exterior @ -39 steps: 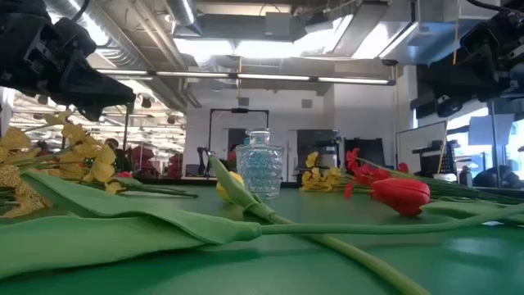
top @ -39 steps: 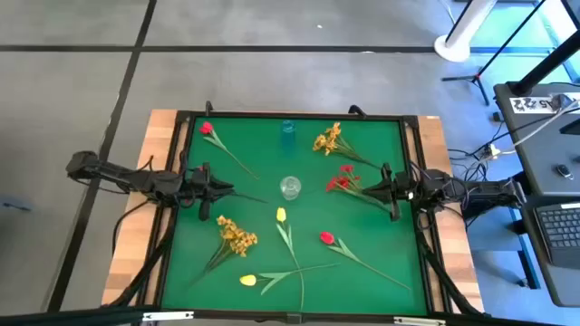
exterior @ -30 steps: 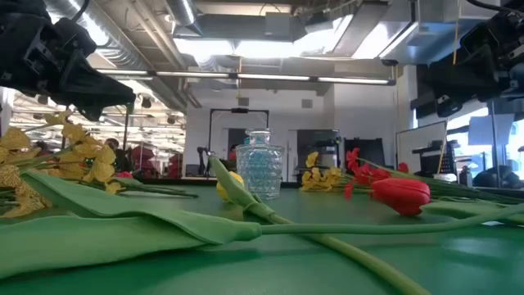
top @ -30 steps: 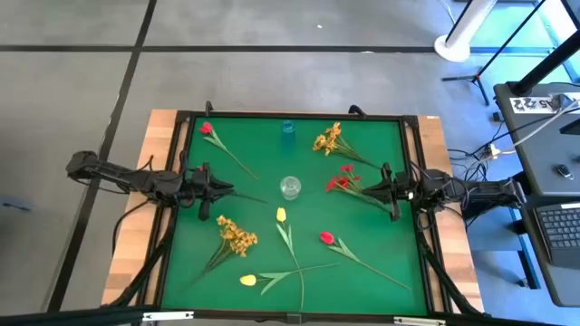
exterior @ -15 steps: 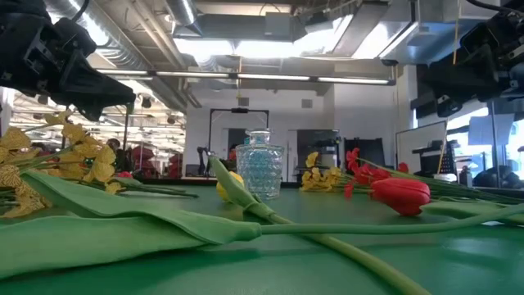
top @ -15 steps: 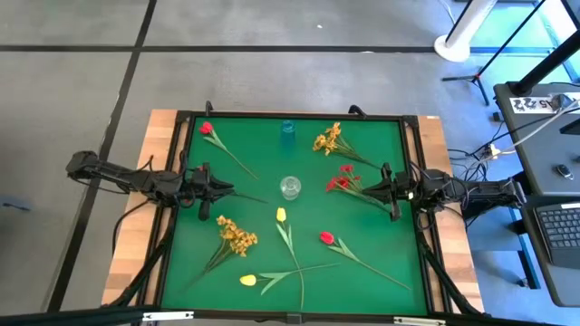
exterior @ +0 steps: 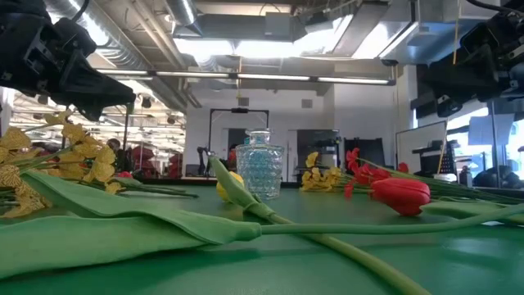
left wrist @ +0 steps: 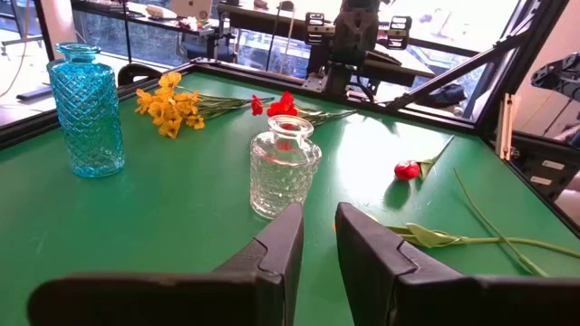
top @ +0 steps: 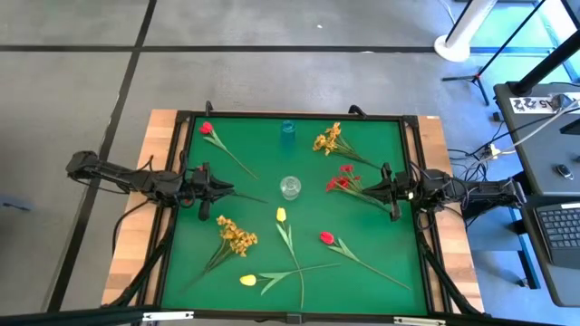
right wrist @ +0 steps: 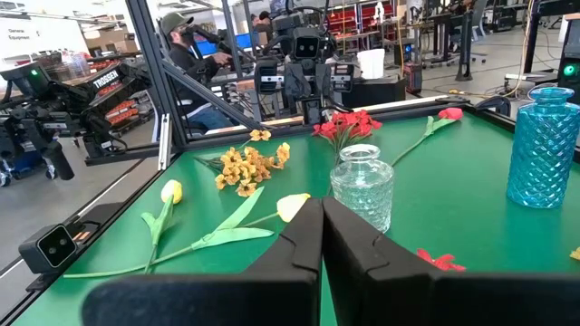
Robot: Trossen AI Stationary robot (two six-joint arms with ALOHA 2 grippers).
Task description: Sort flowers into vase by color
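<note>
While both dark arms wait at opposite edges of the green surface [top: 362, 290], nothing is being grasped. At mid-left of the overhead frame, the left gripper [top: 227, 190] points toward the centre, its fingers [left wrist: 276, 254] slightly apart with a narrow gap between them. At mid-right, the right gripper [top: 367, 188] points inward too, its fingers [right wrist: 304, 240] pressed together and empty.

Near the frame's centre stands a small clear textured glass vase [top: 290, 187], and above it, near the upper edge, a taller blue textured glass vase [top: 288, 129]. All the flowers lie flat on the surface:
- a single red bloom on a thin green stem [top: 207, 129] at upper left
- a yellow-orange blossom spray [top: 327, 139] at upper right
- a red blossom spray [top: 341, 179] just before the right gripper
- a second yellow-orange spray [top: 236, 235] at lower left
- a yellow tulip [top: 281, 215] below the clear vase
- another yellow tulip [top: 247, 281] near the bottom
- a red tulip [top: 327, 238] at lower right
</note>
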